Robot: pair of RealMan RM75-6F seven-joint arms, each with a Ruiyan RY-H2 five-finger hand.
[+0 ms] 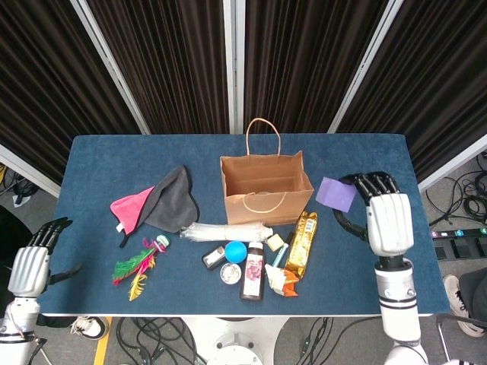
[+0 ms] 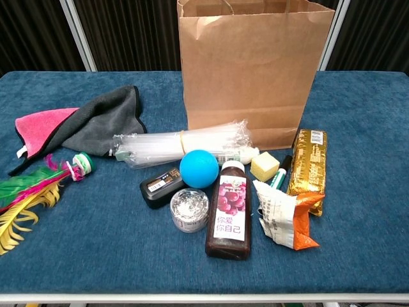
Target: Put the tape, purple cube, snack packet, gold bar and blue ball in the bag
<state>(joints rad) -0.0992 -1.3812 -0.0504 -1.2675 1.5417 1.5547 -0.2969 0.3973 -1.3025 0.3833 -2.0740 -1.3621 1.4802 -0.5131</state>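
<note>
While the left hand (image 1: 29,266) sits off the worktop's (image 1: 91,160) near-left edge, fingers apart, holding nothing, the right hand (image 1: 386,220) is raised right of the bag (image 1: 266,186), its fingers clamped on the purple cube (image 1: 335,193). Near edge: snack packet (image 2: 285,214) lies right of a juice bottle (image 2: 229,211), a foil-wrapped roll (image 2: 190,206) left of it. Behind them: blue ball (image 2: 199,168), gold bar (image 2: 308,160) touching the packet's top. Feathers (image 2: 25,195) and grey cloth (image 2: 102,121) lie far left. Bag stands upright, open, at the back. Can't tell which item is the tape.
</note>
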